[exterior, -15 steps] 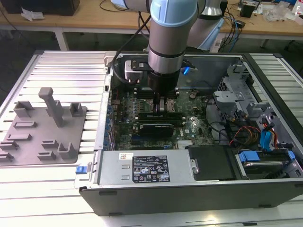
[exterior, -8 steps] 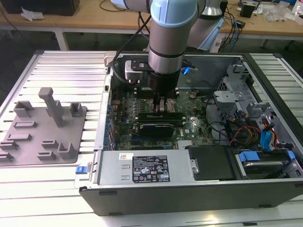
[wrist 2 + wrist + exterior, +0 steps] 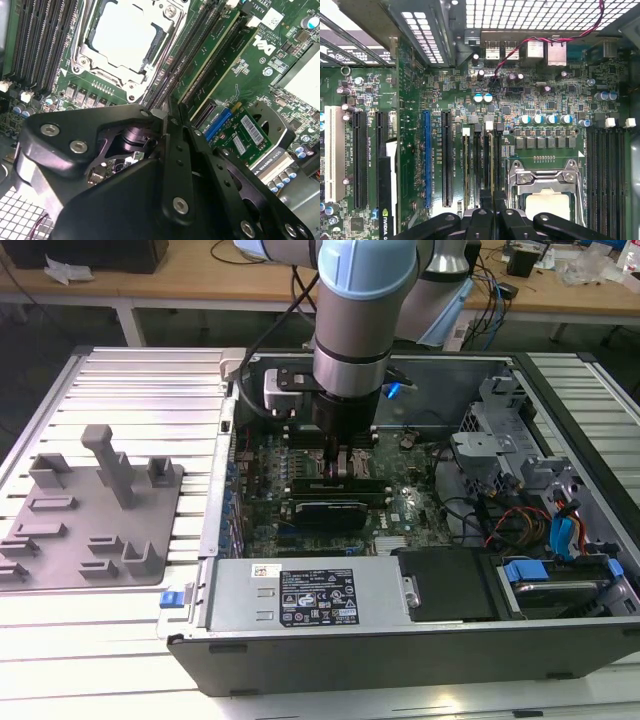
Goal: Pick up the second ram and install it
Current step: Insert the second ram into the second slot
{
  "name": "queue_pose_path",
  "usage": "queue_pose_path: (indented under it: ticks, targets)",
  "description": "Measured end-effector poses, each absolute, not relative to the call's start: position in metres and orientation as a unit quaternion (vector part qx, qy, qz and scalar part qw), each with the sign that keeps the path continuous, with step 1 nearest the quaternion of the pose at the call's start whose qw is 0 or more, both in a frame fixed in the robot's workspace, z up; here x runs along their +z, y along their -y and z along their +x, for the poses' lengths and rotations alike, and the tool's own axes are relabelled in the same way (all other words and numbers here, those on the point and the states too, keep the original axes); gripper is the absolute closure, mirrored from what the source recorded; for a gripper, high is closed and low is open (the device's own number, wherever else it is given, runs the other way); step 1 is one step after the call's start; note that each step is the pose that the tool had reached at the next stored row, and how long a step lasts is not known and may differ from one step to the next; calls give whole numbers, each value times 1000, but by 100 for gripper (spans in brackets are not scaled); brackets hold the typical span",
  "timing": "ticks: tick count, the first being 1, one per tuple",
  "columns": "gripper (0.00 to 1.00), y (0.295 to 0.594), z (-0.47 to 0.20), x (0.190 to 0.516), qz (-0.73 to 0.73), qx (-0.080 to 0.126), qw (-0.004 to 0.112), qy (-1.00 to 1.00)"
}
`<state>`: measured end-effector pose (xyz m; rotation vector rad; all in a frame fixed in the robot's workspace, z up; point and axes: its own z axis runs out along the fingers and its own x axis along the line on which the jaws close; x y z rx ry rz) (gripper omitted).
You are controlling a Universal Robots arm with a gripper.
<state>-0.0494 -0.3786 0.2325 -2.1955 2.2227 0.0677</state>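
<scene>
- Nearest me in the first wrist view is the gripper (image 3: 493, 212). Its matte black fingers, dotted with bright screw heads, are pressed almost together on a thin edge. I judge they are pinching the second ram (image 3: 493, 167), seen edge-on as a slim line standing over the black memory slots (image 3: 479, 165).
- The risk here: if the stick sits skewed or its notch misses the slot key, pushing could bend the board or chip its contacts. A board this smooth and thin could also slide in the fingers.
- Just beside the slots is the processor socket (image 3: 545, 187), a shiny steel frame around a pale cover. A sideways slip would knock it.
- Farther off are round silver-topped capacitors (image 3: 538, 119) and a loose red wire (image 3: 520, 42) by the perforated case wall (image 3: 530, 12).
- Well apart, in the exterior view, is the grey moulded plastic fixture tray (image 3: 95, 510) with its upright posts.
</scene>
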Motion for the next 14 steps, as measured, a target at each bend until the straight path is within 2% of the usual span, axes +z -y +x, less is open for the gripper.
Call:
queue_pose_path:
  ticks: [14]
  targets:
    - [90, 379, -50, 234, -704, 20, 10, -710]
